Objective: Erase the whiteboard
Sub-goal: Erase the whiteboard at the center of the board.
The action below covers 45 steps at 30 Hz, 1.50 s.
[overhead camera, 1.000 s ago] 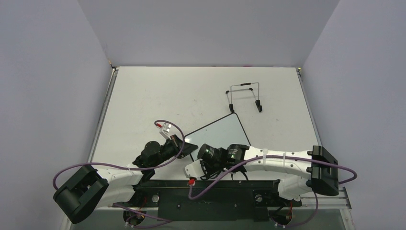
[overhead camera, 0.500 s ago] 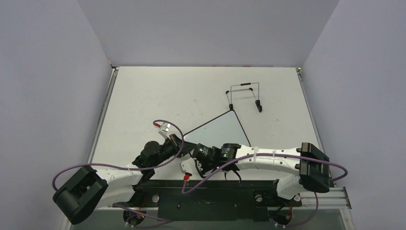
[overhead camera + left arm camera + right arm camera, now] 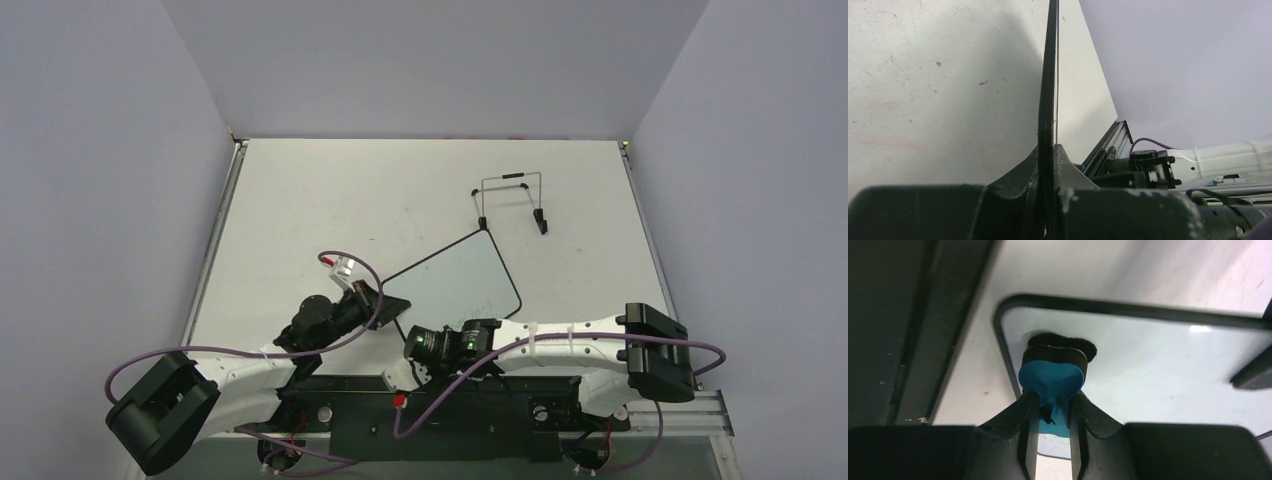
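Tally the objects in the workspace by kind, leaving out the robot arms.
whiteboard: 1
blue-black eraser: 1
wire stand: 1
Total: 3

No legible text — none anywhere

Soft, even light falls from above. In the overhead view the small, black-framed rectangular whiteboard (image 3: 455, 278) takes a pale blue-grey sheen, and only faint shadows lie on the matte white table (image 3: 400, 190) beside it. In the left wrist view a broad soft shadow dims the table left of the whiteboard's sharp edge, and the black left gripper (image 3: 1049, 152) below it is dark and blurred. The right wrist view is soft: the frame is smeared and a small glare spot sits near the whiteboard's upper edge. The blue plastic eraser with black felt (image 3: 1053, 375) shows brightly.
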Available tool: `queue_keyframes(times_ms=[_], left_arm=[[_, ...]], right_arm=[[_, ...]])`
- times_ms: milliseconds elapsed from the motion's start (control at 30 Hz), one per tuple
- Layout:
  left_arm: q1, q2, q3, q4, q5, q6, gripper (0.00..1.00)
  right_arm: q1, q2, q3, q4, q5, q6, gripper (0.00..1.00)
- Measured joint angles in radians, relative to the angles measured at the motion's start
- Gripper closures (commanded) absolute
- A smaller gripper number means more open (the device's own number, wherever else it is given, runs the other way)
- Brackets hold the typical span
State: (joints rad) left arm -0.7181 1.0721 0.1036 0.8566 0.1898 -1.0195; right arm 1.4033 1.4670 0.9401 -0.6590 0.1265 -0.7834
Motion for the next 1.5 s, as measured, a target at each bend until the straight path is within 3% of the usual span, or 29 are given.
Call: queue_keyframes(times_ms=[233, 500, 833, 1500], left_arm=[[0.003, 0.003, 0.000, 0.007, -0.030, 0.010, 1.00], [0.003, 0.003, -0.001, 0.005, 0.005, 0.005, 1.00], [0.003, -0.003, -0.001, -0.001, 0.002, 0.005, 1.00], [0.000, -0.003, -0.001, -0.001, 0.011, 0.000, 1.00]], right_arm=[[-0.152, -0.008, 0.009, 0.003, 0.007, 0.019, 1.00], [-0.127, -0.038, -0.024, -0.005, -0.032, 0.006, 1.00], [-0.212, -0.077, -0.049, 0.013, -0.137, 0.009, 1.00], [-0.317, -0.115, -0.059, 0.022, -0.181, 0.011, 1.00]])
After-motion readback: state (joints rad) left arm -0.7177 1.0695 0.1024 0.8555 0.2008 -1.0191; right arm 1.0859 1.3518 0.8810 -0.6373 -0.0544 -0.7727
